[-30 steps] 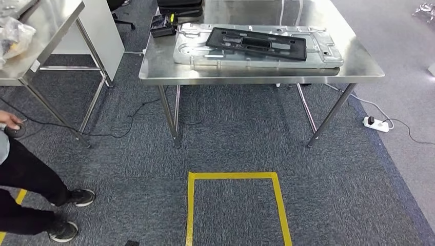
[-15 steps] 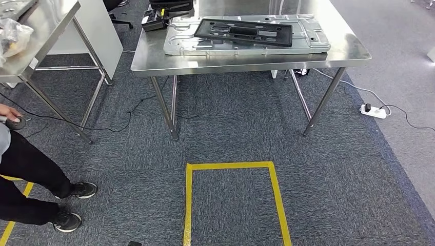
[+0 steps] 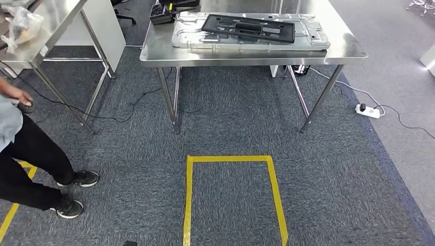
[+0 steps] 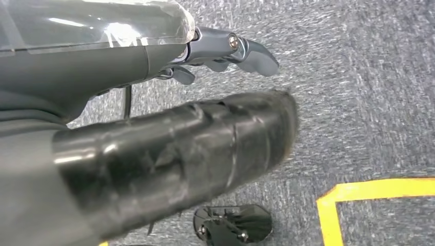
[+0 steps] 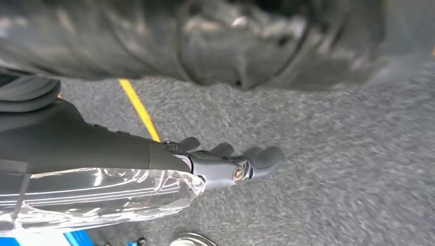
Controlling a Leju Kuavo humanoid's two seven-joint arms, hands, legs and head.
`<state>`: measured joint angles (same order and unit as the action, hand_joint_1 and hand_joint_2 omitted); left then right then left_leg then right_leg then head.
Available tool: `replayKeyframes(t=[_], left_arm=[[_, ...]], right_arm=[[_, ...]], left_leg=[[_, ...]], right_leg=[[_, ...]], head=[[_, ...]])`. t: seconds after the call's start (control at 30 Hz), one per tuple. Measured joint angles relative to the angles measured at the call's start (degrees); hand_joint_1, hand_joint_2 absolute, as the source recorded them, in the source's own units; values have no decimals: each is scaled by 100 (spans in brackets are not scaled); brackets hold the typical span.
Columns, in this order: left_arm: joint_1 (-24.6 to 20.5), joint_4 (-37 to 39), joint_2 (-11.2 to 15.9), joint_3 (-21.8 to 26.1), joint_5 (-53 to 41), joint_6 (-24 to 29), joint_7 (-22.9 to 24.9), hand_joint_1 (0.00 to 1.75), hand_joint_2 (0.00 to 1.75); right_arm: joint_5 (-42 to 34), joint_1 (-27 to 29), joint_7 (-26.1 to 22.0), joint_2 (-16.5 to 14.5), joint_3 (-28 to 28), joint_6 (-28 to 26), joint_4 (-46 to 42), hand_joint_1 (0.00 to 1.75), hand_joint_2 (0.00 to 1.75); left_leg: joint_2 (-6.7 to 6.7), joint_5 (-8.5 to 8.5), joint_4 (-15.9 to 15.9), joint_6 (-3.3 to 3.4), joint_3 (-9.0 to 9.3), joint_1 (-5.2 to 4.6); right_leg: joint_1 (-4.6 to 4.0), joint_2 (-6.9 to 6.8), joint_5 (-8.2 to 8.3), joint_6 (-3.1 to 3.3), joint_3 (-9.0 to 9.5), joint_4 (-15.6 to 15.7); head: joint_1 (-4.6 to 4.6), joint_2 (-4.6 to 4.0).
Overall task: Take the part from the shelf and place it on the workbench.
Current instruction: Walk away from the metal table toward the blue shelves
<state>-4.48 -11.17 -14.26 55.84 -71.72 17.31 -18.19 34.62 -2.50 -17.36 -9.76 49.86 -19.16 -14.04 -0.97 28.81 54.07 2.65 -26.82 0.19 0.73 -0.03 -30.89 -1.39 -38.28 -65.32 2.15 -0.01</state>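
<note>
Currently we list a steel workbench (image 3: 154,54) ahead of us on grey carpet (image 3: 225,128). On its top lies a large silver metal panel (image 3: 318,37), and on that panel rests the part (image 3: 249,28), a flat black frame with cut-outs, lying level. At the bench's far left corner sits a small black box (image 3: 161,14), just beside the panel.

Our left hand (image 4: 215,51) hangs over the carpet, fingers apart, holding nothing. Our right hand (image 5: 231,164) likewise hangs over the carpet, fingers loosely extended, holding nothing.

On the floor in front of the bench: a yellow tape outline (image 3: 231,159), three sides of a rectangle in view. To the right of the bench legs, a white power strip (image 3: 368,110) with a dark cable trailing off across the carpet.

To the left stands a second steel table (image 3: 48,33) bearing a clear plastic bag (image 3: 23,25) of items we cannot tell apart. A person (image 3: 31,164) in dark trousers and dark shoes stands at the left edge, one hand (image 3: 18,96) on a small dark object
</note>
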Motion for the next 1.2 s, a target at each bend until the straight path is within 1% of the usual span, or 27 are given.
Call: replayKeyframes(t=[0.03,0.07,0.1,0.13,0.2,0.23,0.27,0.3,0.37,0.4,0.43,0.5,0.53,0.57,0.6,0.63,0.67,0.73,0.8,0.87,0.93,0.97,1.03,1.07,1.1,1.13,1.2], left_arm=[[1,0,-1,0,4,1,0,0,0],[5,1,-1,0,5,0,0,0,0],[8,1,-2,0,5,0,0,0,0],[10,1,-2,0,5,0,0,0,0],[9,0,-2,1,2,0,0,0,0],[7,0,-2,1,-1,0,-1,0,0],[4,1,-3,2,-4,1,-2,0,0],[2,1,-3,2,-7,1,-3,0,0],[0,1,-4,2,-10,2,-7,0,0],[2,0,-4,2,-9,2,-10,0,0],[7,0,-4,2,-8,2,-12,0,0],[16,0,-4,2,-7,2,-16,0,0],[18,0,-4,2,-7,2,-16,0,0],[19,0,-4,2,-7,2,-17,0,0],[19,0,-4,2,-6,2,-19,0,0],[19,0,-4,3,-7,7,-24,0,0],[18,0,-4,3,-9,12,-31,0,0],[13,0,2,4,-11,28,-61,0,0],[6,0,10,4,-9,34,-92,0,0],[6,0,11,4,-8,35,-107,0,0],[12,0,3,5,-6,36,-111,0,0],[14,0,-2,5,-4,36,-112,0,0],[16,0,-6,7,-1,36,-112,0,0],[19,0,-7,7,-2,35,-112,0,0],[23,0,-8,7,-2,35,-112,0,0],[24,0,-11,7,-2,35,-111,0,0],[23,0,-17,7,-2,35,-111,0,0]], right_arm=[[5,0,5,-1,-3,10,4,0,0],[15,0,11,-2,-5,25,11,0,0],[26,0,20,-2,-9,37,18,0,0],[40,0,31,-2,-16,49,25,0,0],[64,-3,58,-1,-38,69,33,0,0],[73,-8,74,-1,-50,81,36,0,0],[78,-12,87,-1,-61,95,40,0,0],[81,-17,97,-1,-69,109,44,0,0],[87,-19,104,-2,-84,145,53,0,0],[91,-22,105,-4,-88,159,57,0,0],[96,-24,106,-5,-92,171,61,0,0],[105,-26,108,-7,-96,184,67,0,0],[114,-24,108,-7,-97,198,69,0,0],[126,-22,108,-8,-98,218,72,0,0],[138,-21,108,-8,-99,241,75,0,0],[151,-22,108,-8,-101,262,79,0,0],[160,-22,108,-9,-102,278,82,0,0],[172,-23,108,-29,-103,298,87,0,0],[179,-25,108,-51,-103,322,91,0,0],[183,-27,108,-58,-104,346,92,0,0],[184,-27,108,-58,-105,357,93,0,0],[184,-25,108,-57,-105,357,93,0,0],[184,-18,108,-56,-106,357,95,0,0],[184,-15,108,-56,-106,357,95,0,0],[184,-13,108,-56,-106,357,95,0,0],[184,-12,108,-54,-105,357,95,0,0],[184,-14,108,-48,-105,357,95,0,0]], left_leg=[[-2,-43,22,11,-74,-3],[-4,-85,54,6,-158,-4],[-7,-120,91,-1,-238,-2],[-10,-150,138,-13,-319,2],[-11,-183,249,-42,-468,11],[-11,-191,316,-65,-533,7],[-11,-202,372,-95,-584,-1],[-13,-221,413,-132,-627,-8],[-9,-260,450,-215,-687,-14],[1,-212,490,-251,-729,-6],[14,-79,604,-281,-787,1],[34,394,1130,-320,-975,21],[36,622,1492,-329,-1077,25],[36,751,1800,-332,-1144,28],[37,766,1983,-326,-1152,28],[37,647,1950,-308,-1051,27],[39,467,1722,-275,-856,21],[45,214,890,-162,-292,-13],[47,216,307,-84,35,-57],[44,202,151,-57,54,-59],[29,111,61,-6,41,-23],[20,62,29,19,24,-2],[6,13,50,43,-58,-7],[4,-1,79,40,-104,-7],[2,-9,112,35,-142,-6],[1,-12,151,28,-175,-2],[6,6,244,-3,-220,8]], right_leg=[[6,2,-241,-11,-99,-373],[13,1,-379,-26,-161,-703],[21,-1,-377,-40,-149,-878],[32,-2,-261,-54,-36,-855],[62,-5,7,-69,467,-239],[60,-1,50,-64,735,154],[55,3,29,-47,916,454],[40,9,-23,-21,1002,629],[33,8,-29,67,964,705],[39,1,-2,121,926,716],[48,-11,40,180,880,723],[40,-31,124,264,782,726],[27,-38,165,285,725,719],[12,-40,202,292,661,709],[-1,-39,236,296,600,696],[-15,-37,266,295,542,680],[-30,-33,293,291,496,669],[-51,-30,349,269,452,653],[-44,-39,414,210,432,653],[-36,-48,471,134,415,665],[-36,-35,351,73,356,528],[-33,-24,181,46,268,307],[-8,-8,-254,-3,-8,-395],[5,-6,-390,-28,-114,-706],[17,-6,-425,-48,-140,-855],[30,-7,-350,-64,-53,-784],[57,-12,-38,-70,380,-82]], head=[[0,0],[-1,1],[-1,1],[-2,1],[-1,1],[-3,1],[-2,1],[-3,1],[-3,1],[-4,1],[-4,1],[-4,1],[-4,1],[-3,1],[-3,1],[-4,1],[-4,1],[-4,0],[-3,1],[-3,1],[0,0],[1,-1],[0,1],[-1,1],[-1,1],[-1,1],[0,1]])
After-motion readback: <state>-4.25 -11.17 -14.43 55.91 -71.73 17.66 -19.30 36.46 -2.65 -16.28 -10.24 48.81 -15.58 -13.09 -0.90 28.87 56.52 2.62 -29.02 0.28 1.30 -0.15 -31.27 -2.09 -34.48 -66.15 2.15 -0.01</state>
